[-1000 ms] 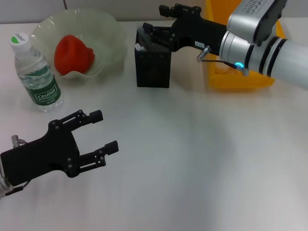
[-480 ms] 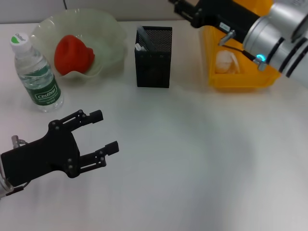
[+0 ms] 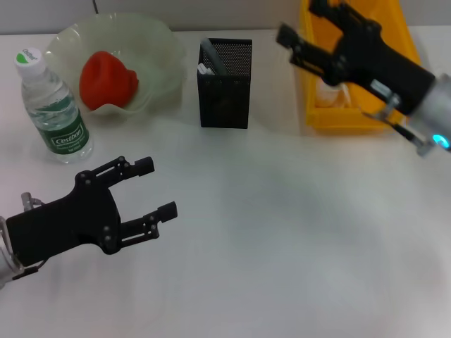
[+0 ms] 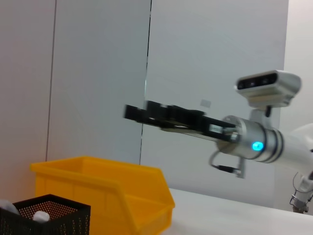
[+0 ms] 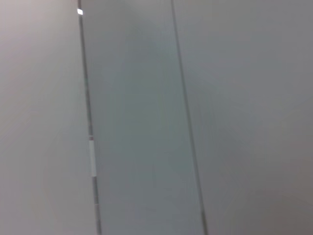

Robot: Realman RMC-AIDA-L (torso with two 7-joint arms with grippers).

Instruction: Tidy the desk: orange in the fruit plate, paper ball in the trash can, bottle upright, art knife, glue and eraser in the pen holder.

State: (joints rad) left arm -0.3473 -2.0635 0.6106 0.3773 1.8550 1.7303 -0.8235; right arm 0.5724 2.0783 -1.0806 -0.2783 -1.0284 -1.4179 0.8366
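Note:
A reddish orange (image 3: 106,79) lies in the pale green fruit plate (image 3: 158,49) at the back left. The bottle (image 3: 53,107) stands upright beside the plate. The black mesh pen holder (image 3: 224,88) holds a grey stick and a white item; which ones they are I cannot tell. A white paper ball (image 3: 331,91) rests in the yellow trash can (image 3: 352,120), partly behind my right arm. My right gripper (image 3: 297,19) hangs open and empty above the can's left rim, also seen as the right gripper (image 4: 129,111) in the left wrist view. My left gripper (image 3: 156,186) is open near the front left.
The left wrist view shows the trash can (image 4: 112,196) and the pen holder (image 4: 46,215) against a grey panelled wall. The right wrist view shows only wall. White tabletop (image 3: 282,232) stretches across the middle and front.
My right arm has drawn back from over the pen holder, rightward to above the trash can. My left gripper has edged slightly forward and right.

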